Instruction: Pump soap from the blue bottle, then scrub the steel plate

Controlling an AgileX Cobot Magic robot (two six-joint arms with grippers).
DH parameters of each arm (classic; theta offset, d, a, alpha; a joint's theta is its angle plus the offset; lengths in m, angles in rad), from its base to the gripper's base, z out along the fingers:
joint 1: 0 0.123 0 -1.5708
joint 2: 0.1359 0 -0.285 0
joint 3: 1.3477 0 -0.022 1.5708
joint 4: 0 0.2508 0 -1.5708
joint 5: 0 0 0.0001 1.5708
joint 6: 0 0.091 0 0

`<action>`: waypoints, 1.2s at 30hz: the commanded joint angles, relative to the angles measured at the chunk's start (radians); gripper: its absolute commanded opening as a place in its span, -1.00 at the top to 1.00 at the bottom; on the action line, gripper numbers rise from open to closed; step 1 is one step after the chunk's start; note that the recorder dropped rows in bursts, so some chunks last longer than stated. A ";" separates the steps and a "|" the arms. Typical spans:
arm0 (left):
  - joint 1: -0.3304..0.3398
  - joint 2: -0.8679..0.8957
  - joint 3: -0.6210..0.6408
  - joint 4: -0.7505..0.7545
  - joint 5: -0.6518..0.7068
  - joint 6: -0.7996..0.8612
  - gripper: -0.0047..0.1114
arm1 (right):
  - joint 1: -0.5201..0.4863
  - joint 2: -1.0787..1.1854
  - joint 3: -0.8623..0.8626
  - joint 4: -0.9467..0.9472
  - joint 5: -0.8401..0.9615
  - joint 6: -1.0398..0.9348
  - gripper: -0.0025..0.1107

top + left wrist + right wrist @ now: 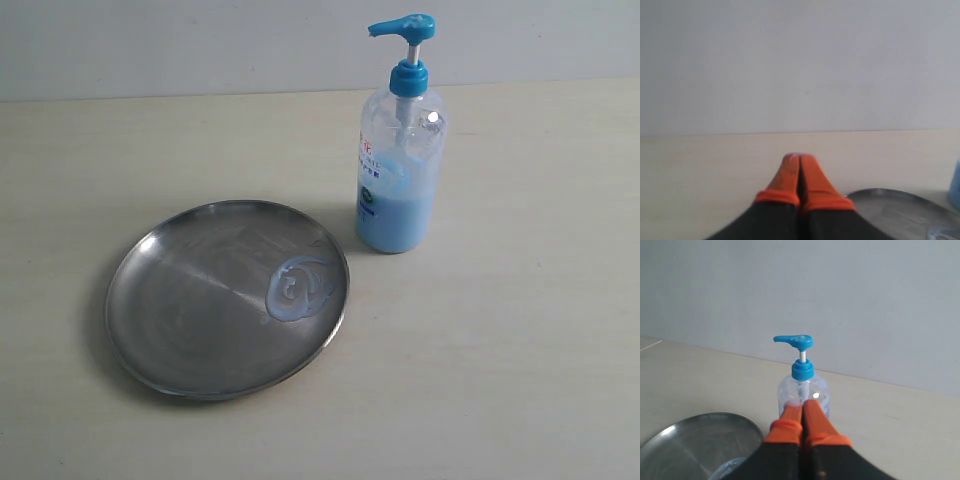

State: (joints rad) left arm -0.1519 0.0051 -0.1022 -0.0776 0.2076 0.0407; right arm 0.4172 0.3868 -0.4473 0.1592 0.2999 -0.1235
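The steel plate (190, 300) lies flat on the table, left of the middle. A swirled smear of soap (297, 286) sits near its right rim. Just beyond that rim the blue bottle (398, 170) stands upright, about a third full, its pump head (405, 27) raised. Neither arm shows in the exterior view. My left gripper (799, 159) is shut and empty, with the plate's rim (890, 192) beside it. My right gripper (803, 405) is shut and empty too, short of the blue bottle (803, 385) and not touching it; the steel plate (690, 440) lies to one side.
The pale wooden table (520, 360) stretches around the plate and bottle. A plain grey wall (200, 40) closes the far side.
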 commanded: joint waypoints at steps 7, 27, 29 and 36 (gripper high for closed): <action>0.100 -0.005 0.077 0.044 -0.078 0.004 0.92 | 0.001 -0.003 0.006 0.000 -0.011 -0.007 0.96; 0.112 -0.005 0.102 0.078 0.061 -0.126 0.92 | 0.001 -0.003 0.006 0.002 -0.011 -0.007 0.96; 0.112 -0.005 0.102 0.078 0.102 -0.126 0.92 | 0.001 -0.003 0.006 0.002 -0.011 -0.007 0.96; 0.112 -0.005 0.102 0.078 0.138 -0.126 0.92 | 0.001 -0.003 0.006 0.002 -0.011 -0.007 0.96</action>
State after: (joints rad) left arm -0.0427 0.0051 -0.0034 0.0000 0.3453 -0.0788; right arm 0.4172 0.3868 -0.4473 0.1611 0.2999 -0.1235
